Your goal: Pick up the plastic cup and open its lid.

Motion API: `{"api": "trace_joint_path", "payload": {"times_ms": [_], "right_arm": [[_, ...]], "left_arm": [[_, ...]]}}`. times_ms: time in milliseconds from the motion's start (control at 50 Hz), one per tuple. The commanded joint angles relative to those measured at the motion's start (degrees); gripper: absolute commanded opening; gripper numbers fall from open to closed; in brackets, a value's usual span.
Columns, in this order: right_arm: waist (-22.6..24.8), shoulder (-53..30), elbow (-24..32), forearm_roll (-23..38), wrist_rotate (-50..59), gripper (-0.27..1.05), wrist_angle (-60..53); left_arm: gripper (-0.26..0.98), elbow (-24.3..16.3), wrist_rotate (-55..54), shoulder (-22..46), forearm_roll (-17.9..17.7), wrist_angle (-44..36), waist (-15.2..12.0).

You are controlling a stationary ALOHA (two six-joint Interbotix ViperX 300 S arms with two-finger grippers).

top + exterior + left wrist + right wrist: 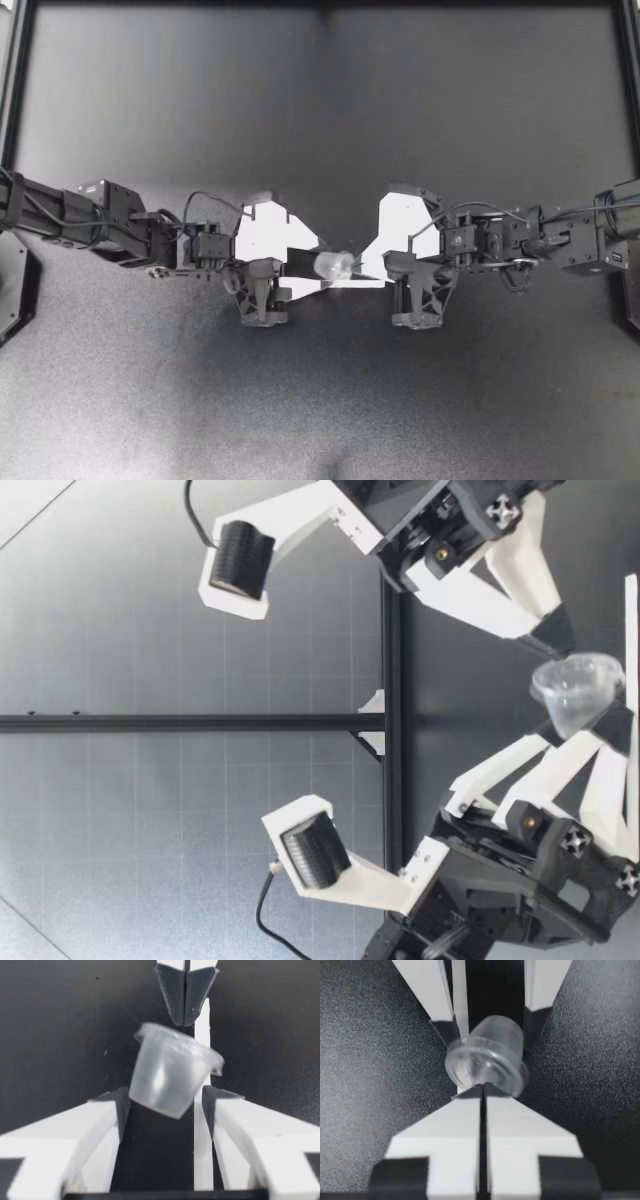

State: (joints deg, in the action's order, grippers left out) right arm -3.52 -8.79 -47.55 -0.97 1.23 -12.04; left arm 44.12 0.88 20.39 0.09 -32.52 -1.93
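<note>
Plastic cup (333, 265) hung over the middle of the desk (320, 110), between the two arms and, as far as I could judge, lifted off the surface. My left pincer (316, 265) was open around the body, one pad on each side. The cup was tilted, so its lid (476, 1067) faced my right arm. My right pincer (366, 270) was closed, its two fingers pressed flat together with their tips right at the lid's rim. Whether a sliver of rim or a tab was nipped between them was too small to tell. The step in hand looked like passing the cup to my left pincer. To take the lid off well after that, I judged that the right tips needed a real bite on the lid's edge before any pull. The pull should peel up and away from one side rather than drag straight back, since a straight tug could draw the whole cup out of the left grip. The left pincer's hold called for firmness without crushing, as thin clear plastic would likely flex and pop loose. Counted: one cup, one lid, two pincers with four fingers between them, and one desk.
</note>
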Motion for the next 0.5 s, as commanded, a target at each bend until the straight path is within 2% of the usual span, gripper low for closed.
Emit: {"api": "trace_joint_path", "payload": {"times_ms": [0,480], "right_arm": [[-0.5,0.8,1.0,-0.2,0.2,-0.19,-0.2],[-0.5,-2.4,3.3,0.0,-0.1,-0.19,-0.3]], "left_arm": [[0.52,-1.0,0.0,-0.8,0.1,-0.4,0.1],[0.52,-2.7,0.0,0.4,0.8,1.1,0.7]]}}
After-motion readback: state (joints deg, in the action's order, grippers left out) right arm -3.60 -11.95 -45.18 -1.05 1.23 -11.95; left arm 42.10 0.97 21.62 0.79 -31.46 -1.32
